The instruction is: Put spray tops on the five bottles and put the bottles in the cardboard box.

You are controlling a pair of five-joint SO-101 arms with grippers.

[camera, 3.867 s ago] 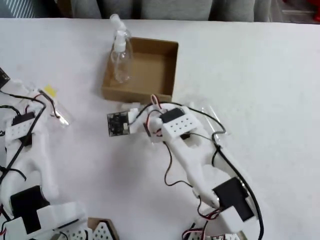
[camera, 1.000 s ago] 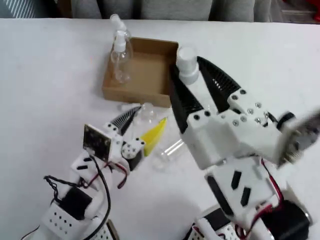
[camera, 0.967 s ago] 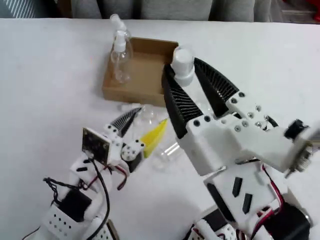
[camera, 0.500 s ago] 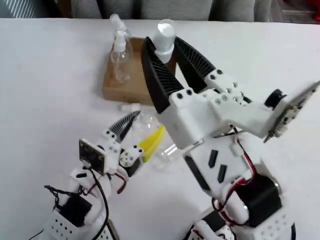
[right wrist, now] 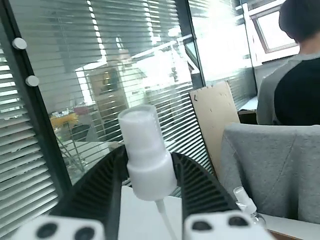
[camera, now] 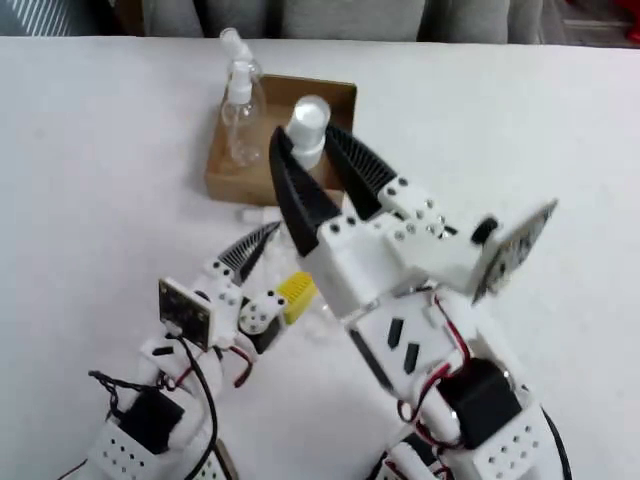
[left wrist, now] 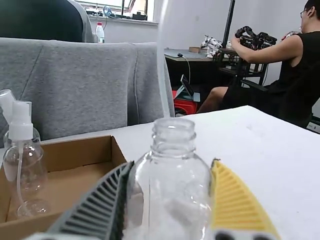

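**Three bottles, one loose top, one box**

Three clear bottles show. Two capped bottles [camera: 240,118] stand upright at the far left corner of the cardboard box [camera: 228,185]. One is inside it and the other is just behind; I cannot tell whether that one is within the wall. The third, an open bottle [left wrist: 172,182], is upright with a bare neck, near the box's near wall. One loose spray top [camera: 307,125] is up in the air over the box's inside, with a thin tube hanging below it. The box sits on a white table [camera: 500,120], and a grey seat back [left wrist: 75,80] runs beyond its far wall. The right arm [camera: 400,270] hangs over the box's near right corner, covering that corner and most of the open bottle from above. The left tool [left wrist: 171,165], one finger black and one yellow, is closed narrowly on the open bottle's body, both fingers touching it. The right tool [camera: 305,142] pinches the loose spray top between its two black fingers.
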